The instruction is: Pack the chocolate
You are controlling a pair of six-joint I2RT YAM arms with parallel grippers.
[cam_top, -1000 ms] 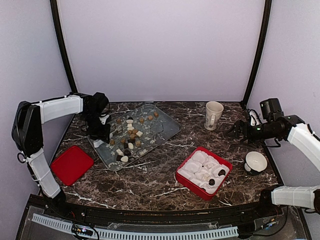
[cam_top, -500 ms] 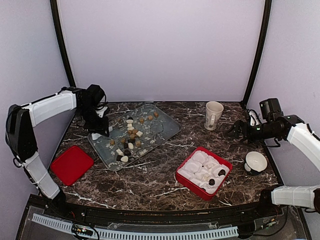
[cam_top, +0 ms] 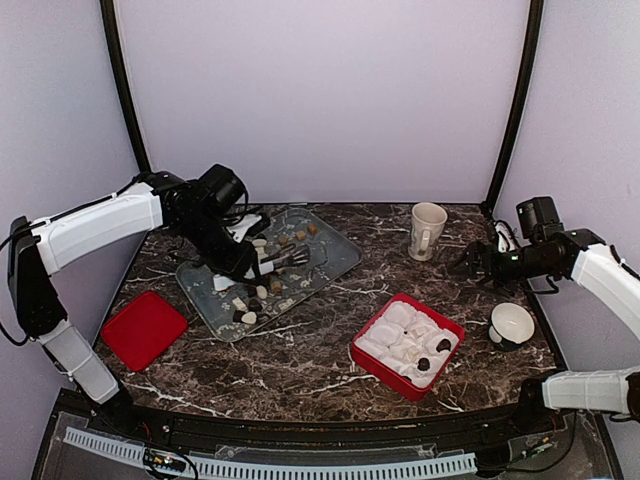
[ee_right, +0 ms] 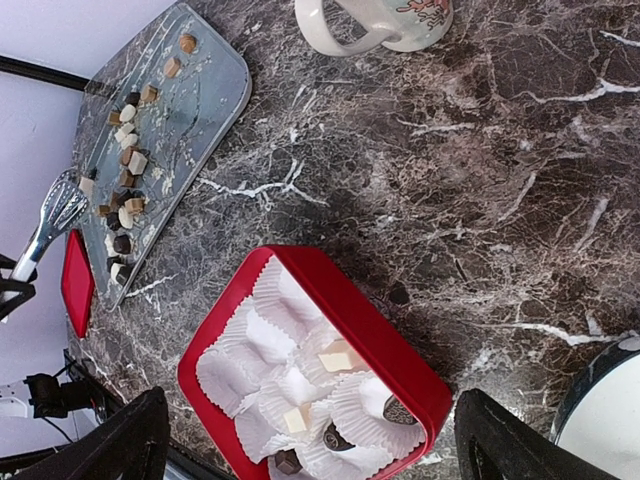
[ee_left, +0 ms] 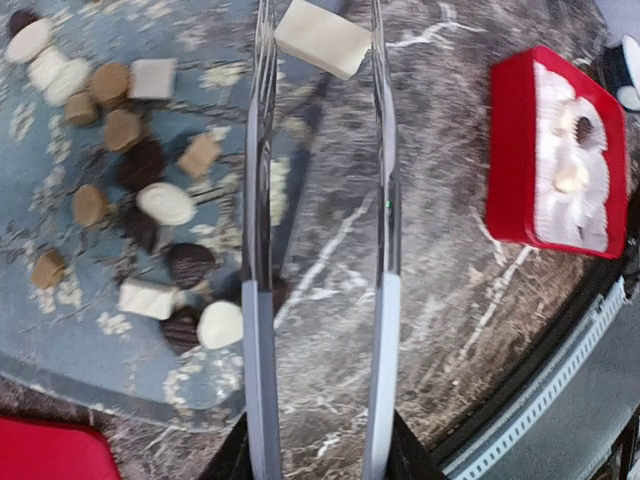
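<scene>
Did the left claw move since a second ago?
Yes. The left claw, gripping tongs, swung right, from the left edge of the tray to over its middle.

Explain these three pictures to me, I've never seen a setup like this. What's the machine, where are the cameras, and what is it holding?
You're looking at two robot arms bolted at the near edge of a marble table. The wide picture comes from a fixed camera above and behind them. The other two come from a small camera on each wrist.

On the table are a grey tray of small chocolates in dark, tan and cream, and a red box lined with white paper cups, with a few pieces already inside. There is also a flat red lid, a mug and a white bowl.

The left arm's fingers are shut on metal tongs, and the tongs pinch one cream piece. The right arm's fingers are open beside the mug and hold nothing.
</scene>
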